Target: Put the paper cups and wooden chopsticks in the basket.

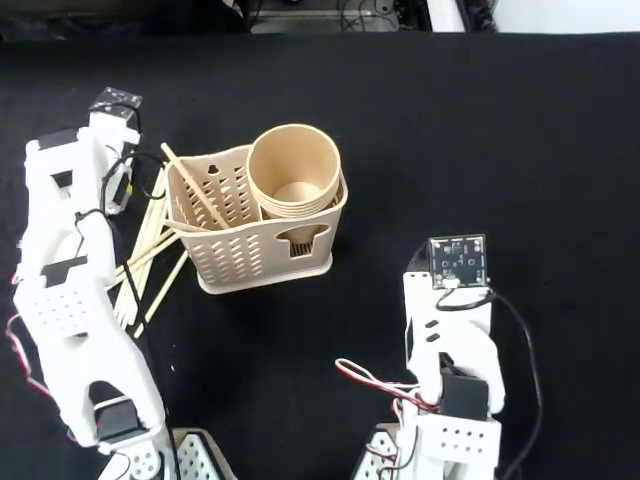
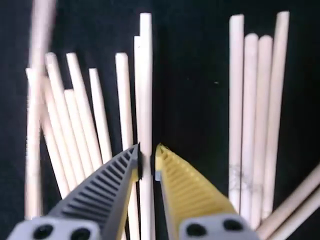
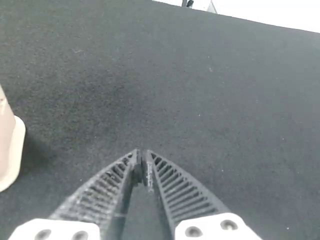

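Observation:
A cream slotted basket [image 1: 262,252] stands left of the table's middle. Stacked paper cups [image 1: 293,172] sit in its right half, and a wooden chopstick [image 1: 193,186] leans in its left half. Several more chopsticks [image 1: 148,268] lie fanned on the black cloth just left of the basket, under the left arm. My left gripper [image 2: 147,150] is shut on a chopstick [image 2: 145,75] that runs straight out from its tips, with other chopsticks [image 2: 255,100] lying on either side. My right gripper [image 3: 143,159] is shut on nothing, low over bare cloth right of the basket's corner [image 3: 9,150].
The right arm [image 1: 450,340] is folded at the near edge, right of the basket. Black cloth [image 1: 480,150] covers the table, with free room to the right and behind the basket. Cables and equipment lie beyond the far edge.

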`<control>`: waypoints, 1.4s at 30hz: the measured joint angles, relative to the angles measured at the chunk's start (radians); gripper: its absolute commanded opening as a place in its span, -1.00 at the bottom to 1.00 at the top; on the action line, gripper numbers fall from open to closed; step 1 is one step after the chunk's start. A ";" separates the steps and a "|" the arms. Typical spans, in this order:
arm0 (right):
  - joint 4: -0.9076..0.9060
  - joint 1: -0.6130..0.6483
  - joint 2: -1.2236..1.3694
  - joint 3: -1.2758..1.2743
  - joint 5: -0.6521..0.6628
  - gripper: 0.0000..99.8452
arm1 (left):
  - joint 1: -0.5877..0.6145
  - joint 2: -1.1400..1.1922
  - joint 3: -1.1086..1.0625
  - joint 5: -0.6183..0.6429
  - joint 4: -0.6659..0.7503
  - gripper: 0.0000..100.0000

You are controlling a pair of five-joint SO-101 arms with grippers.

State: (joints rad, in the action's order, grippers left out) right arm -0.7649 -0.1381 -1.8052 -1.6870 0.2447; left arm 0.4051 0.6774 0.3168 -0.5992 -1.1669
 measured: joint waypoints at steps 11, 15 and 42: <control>0.000 0.000 0.000 0.000 0.000 -0.96 | 0.000 0.011 0.028 0.000 -0.077 -0.94; 0.000 0.000 0.000 0.000 0.000 -0.96 | -0.002 0.006 0.035 0.000 -0.147 -0.94; 0.000 0.000 0.000 0.000 0.000 -0.96 | -0.104 -0.853 0.114 0.233 -0.485 -0.94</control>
State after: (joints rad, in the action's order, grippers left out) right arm -0.7649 -0.1381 -1.8052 -1.6870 0.2447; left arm 0.3007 -0.1757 0.4304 -0.3659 -1.6517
